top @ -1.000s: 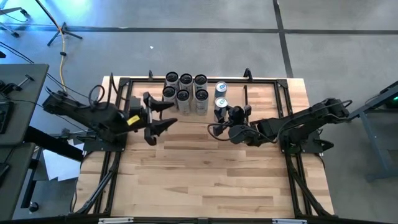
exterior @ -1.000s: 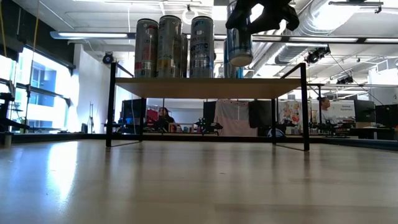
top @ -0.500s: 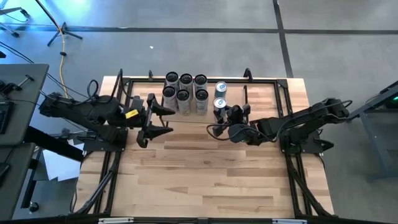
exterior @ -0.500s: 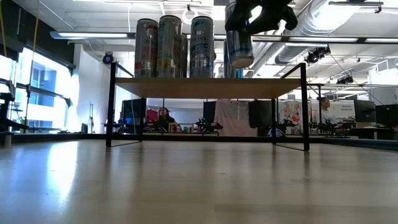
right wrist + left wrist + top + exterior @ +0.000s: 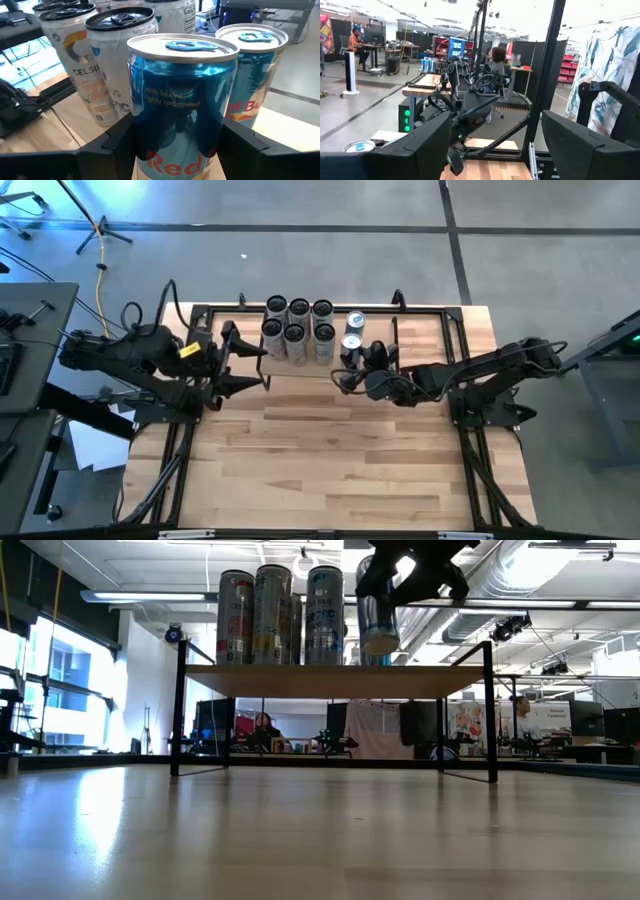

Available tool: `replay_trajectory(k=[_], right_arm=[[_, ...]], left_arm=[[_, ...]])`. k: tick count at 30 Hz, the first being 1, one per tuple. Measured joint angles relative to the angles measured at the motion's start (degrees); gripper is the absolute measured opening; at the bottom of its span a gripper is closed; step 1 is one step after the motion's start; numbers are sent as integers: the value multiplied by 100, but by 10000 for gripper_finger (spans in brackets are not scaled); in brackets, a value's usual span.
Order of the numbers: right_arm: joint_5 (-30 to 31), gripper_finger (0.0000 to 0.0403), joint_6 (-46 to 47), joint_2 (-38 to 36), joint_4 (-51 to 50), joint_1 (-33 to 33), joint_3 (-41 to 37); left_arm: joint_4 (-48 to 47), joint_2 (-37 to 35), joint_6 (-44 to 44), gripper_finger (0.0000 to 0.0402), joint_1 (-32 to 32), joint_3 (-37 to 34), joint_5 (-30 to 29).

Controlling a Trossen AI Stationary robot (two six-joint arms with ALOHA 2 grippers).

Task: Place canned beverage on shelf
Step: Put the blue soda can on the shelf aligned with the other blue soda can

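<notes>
The shelf (image 5: 335,668) has a light wood top on thin black legs and stands at the table's far side (image 5: 380,330). Several tall cans (image 5: 296,330) stand on its left half, and one blue can stands right of them. My right gripper (image 5: 358,364) is shut on a blue Red Bull can (image 5: 182,100). It holds the can just in front of the other blue can and a little above the shelf top (image 5: 378,615). My left gripper (image 5: 232,356) is open and empty, left of the shelf. My right gripper pinches the can's side wall (image 5: 142,135) between its two fingers (image 5: 112,142), one on each side, above the can's middle. The fingers come about level from the table's right. The can is upright, lid up, lifted clear.
A black rail frame (image 5: 440,310) with cables runs around the table's far part. The white and grey cans (image 5: 95,65) stand close beside the held can, and a blue can (image 5: 255,70) stands just behind it. Bare wood (image 5: 330,450) lies toward the near edge.
My right gripper has held the can almost still, keeping it upright. My left gripper, still open, has drawn back toward the table's left edge, away from the shelf.
</notes>
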Motion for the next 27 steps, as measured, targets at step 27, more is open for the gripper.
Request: replay_trajectory(k=[27], right_arm=[[-41,204,-1261,-873,-282,29,195]], left_arm=[[-69,-276,-384,275,-2,2,-1671]])
